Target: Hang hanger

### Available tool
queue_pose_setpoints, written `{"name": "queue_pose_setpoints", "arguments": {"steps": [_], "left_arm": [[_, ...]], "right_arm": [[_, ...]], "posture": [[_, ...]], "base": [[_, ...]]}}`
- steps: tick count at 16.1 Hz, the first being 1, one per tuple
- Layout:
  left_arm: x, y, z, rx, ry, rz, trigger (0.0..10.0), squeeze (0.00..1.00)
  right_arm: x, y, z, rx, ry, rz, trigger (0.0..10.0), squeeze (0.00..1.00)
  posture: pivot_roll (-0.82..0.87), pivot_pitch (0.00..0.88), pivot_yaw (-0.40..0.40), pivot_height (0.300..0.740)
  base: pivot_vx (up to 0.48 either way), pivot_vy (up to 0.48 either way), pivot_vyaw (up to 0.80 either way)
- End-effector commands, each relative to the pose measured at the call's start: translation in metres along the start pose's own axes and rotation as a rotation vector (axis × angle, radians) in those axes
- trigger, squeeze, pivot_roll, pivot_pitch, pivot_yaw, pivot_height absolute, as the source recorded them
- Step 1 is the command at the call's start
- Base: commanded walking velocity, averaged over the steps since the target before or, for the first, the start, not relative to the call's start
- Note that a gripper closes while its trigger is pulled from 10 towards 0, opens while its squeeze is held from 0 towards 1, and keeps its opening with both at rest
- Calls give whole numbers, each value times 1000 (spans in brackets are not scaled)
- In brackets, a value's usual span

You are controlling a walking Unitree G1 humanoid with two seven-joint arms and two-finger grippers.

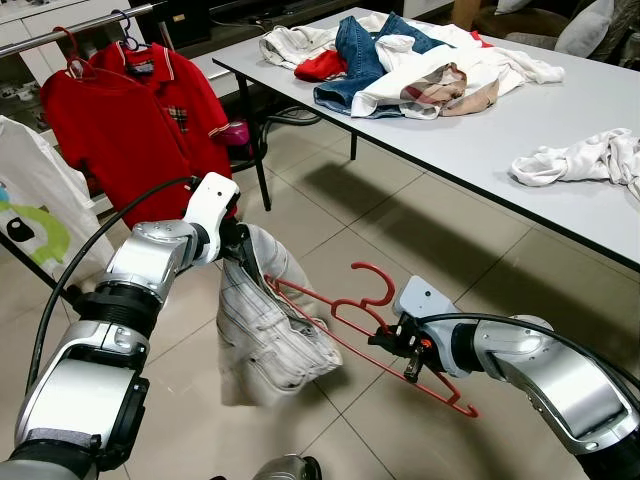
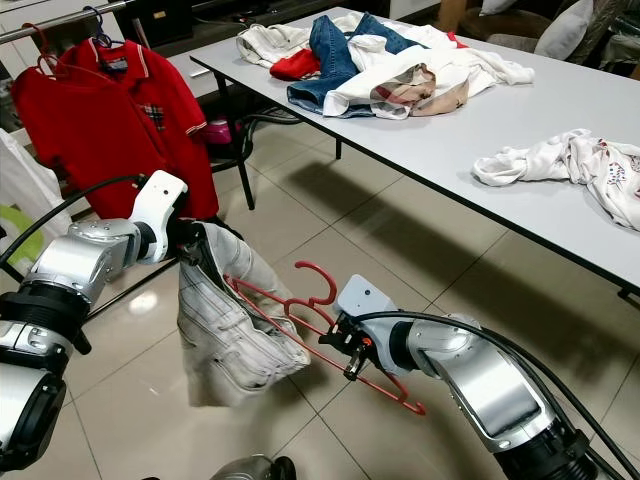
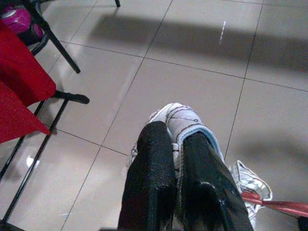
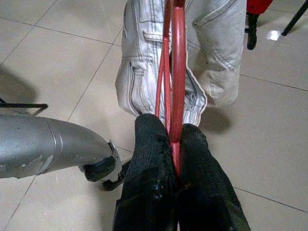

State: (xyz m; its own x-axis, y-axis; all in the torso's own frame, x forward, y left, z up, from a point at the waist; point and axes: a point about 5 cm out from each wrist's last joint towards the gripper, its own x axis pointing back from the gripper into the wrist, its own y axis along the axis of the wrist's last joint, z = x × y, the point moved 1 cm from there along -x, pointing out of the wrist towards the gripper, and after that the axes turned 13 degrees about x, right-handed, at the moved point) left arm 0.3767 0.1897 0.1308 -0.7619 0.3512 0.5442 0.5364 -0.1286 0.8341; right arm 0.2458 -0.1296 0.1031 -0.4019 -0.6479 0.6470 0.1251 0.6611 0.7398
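A: Where's your hanger?

B: The red hanger (image 1: 372, 330) hangs in the air over the tiled floor (image 1: 400, 220), in front of the grey worktop (image 1: 470, 130). Your right end effector (image 4: 174, 144) is clamped on its red bar, and one end of the hanger is in the waist of the pale jeans (image 1: 265, 340).

A: And your left arm?

B: Your left end effector (image 3: 175, 159) is pinched shut on the top of the jeans, on the side away from the worktop.

A: What about the room?

B: Clothes are heaped on the worktop: blue jeans (image 1: 360, 55), white garments (image 1: 580, 160). Beside the worktop, a rail (image 1: 75, 30) carries a red polo shirt (image 1: 130, 120). Something pink (image 1: 238, 133) sits under it, probably a bottle; you can't tell from here.
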Motion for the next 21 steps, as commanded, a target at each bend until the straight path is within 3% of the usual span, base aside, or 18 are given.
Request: {"name": "queue_pose_setpoints", "arguments": {"steps": [1, 7, 14, 21], "left_arm": [[4, 20, 0, -26, 4, -52, 0, 0], [4, 16, 11, -22, 77, -27, 39, 0], [2, 19, 9, -18, 77, -38, 78, 0], [3, 21, -6, -53, -41, -21, 0, 0]], "right_arm": [[-2, 3, 2, 0, 13, -14, 10000, 0], [4, 5, 2, -1, 12, -24, 10000, 0], [4, 9, 10, 6, 60, -41, 10000, 0], [-3, -1, 0, -33, -15, 8, 10000, 0]], "posture": [[-37, 0, 159, 740], [-39, 1, 169, 740], [-36, 5, 168, 740], [-31, 7, 169, 740]], "base": [[0, 0, 0], [0, 0, 0], [0, 0, 0], [0, 0, 0]]}}
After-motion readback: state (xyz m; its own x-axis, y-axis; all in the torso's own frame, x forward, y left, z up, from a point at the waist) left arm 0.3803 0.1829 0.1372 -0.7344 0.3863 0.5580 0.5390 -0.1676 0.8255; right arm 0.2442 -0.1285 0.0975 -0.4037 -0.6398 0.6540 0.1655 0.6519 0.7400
